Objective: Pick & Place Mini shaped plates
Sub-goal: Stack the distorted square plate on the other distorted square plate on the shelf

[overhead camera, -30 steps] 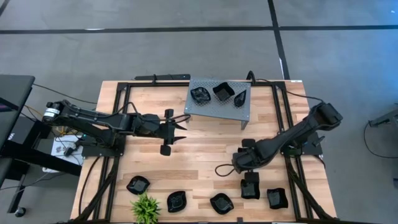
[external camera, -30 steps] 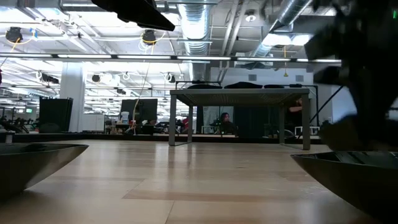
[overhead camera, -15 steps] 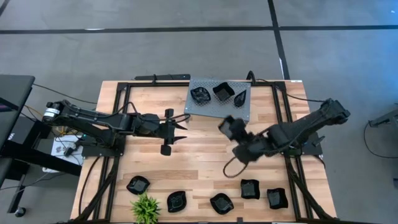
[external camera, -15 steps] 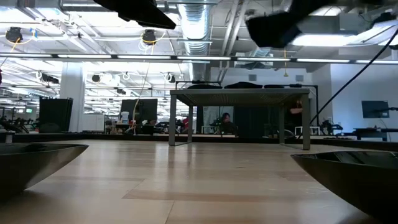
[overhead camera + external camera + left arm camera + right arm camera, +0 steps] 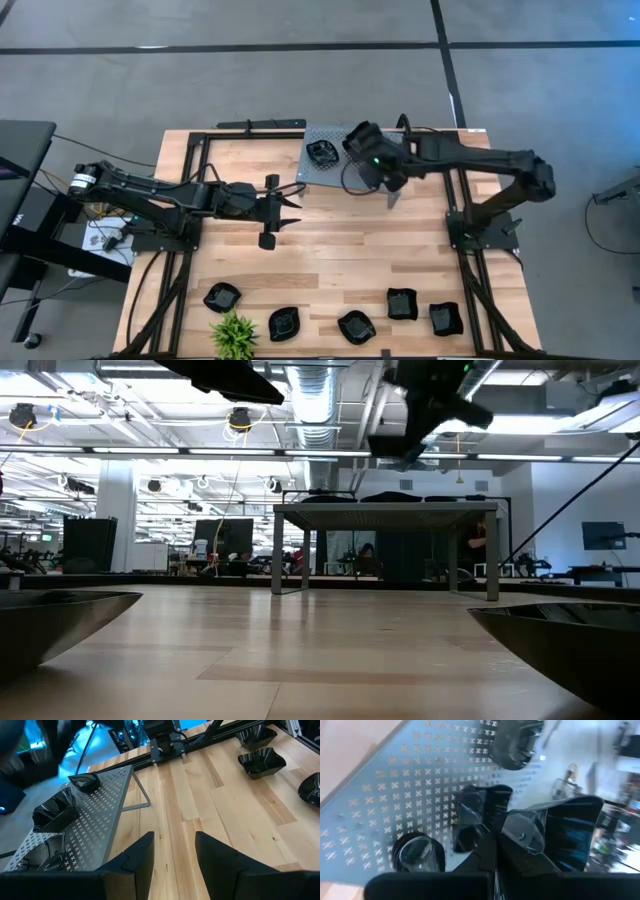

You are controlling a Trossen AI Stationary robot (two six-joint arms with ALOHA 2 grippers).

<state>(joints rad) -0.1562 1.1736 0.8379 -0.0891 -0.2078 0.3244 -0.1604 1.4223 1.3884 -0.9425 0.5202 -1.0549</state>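
We see the right gripper [image 5: 372,160] reaching over the grey perforated shelf [image 5: 330,170] at the far side of the tabletop [image 5: 330,250], its jaws pinching a glossy black plate [image 5: 570,832] by the rim; in the right wrist view that plate hangs just above the shelf's surface. Other plates rest on the shelf: a wavy-edged one [image 5: 321,152] shows beside the gripper from above, and the wrist view shows a squarish dish [image 5: 475,817], a rounded one [image 5: 417,852] and another farther off [image 5: 517,740]. Along the near edge of the tabletop we count five more black plates [image 5: 222,297] in a loose row, with a small green plant [image 5: 233,333] among them. The left gripper [image 5: 272,211] hovers over the middle of the tabletop, well apart from the shelf, its jaws spread and holding nothing.
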